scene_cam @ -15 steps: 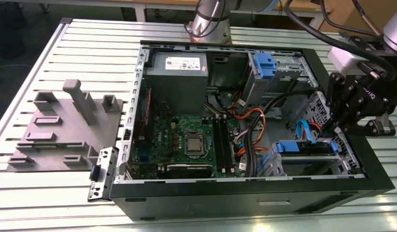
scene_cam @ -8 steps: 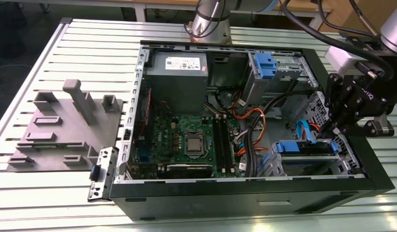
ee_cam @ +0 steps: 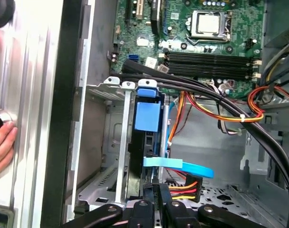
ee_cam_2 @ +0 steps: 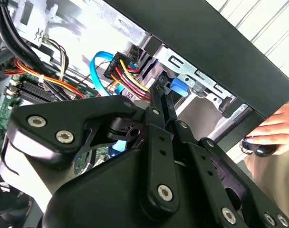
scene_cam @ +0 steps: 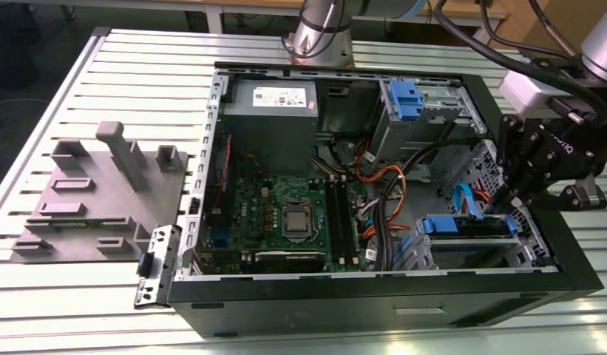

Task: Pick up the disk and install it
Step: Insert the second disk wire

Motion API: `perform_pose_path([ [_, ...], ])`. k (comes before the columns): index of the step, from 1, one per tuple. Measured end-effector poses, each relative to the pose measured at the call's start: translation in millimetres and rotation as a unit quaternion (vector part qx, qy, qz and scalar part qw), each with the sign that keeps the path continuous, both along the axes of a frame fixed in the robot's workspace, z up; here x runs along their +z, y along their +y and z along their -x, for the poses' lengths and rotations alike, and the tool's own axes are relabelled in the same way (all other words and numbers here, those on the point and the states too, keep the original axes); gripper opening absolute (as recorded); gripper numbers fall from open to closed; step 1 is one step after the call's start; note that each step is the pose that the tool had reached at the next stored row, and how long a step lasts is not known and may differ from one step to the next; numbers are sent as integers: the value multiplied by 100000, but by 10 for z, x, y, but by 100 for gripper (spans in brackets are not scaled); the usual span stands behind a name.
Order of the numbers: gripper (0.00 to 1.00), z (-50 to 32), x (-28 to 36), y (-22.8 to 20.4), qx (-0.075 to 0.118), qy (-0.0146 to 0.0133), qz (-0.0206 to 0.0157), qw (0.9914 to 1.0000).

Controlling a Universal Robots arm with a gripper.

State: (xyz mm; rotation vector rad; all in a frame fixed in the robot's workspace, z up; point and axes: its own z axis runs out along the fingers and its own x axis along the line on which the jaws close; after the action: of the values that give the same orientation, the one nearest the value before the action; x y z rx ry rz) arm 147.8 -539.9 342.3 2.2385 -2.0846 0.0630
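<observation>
Exterior view finds the gripper (scene_cam: 507, 200), fingers pinched together, at the blue-railed disk (scene_cam: 467, 226) seated in the computer case's (scene_cam: 382, 307) lower bay, where the blue data cable (scene_cam: 463, 201) and nearby wiring risk snagging or blocking full seating.

Open computer case (scene_cam: 382, 296) on slatted table (scene_cam: 135, 66); grey fixture (scene_cam: 96, 200) beside

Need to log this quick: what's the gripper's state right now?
Gripper: fingers together, shut, down in the case's drive bay; what they pinch cannot be told.
</observation>
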Motion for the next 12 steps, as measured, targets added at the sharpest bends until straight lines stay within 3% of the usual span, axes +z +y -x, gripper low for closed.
perform_pose_path([
  [3,16,4,1,-5,46,-5,335,99999],
  [12,16,20,-14,-15,47,-3,410,99999],
])
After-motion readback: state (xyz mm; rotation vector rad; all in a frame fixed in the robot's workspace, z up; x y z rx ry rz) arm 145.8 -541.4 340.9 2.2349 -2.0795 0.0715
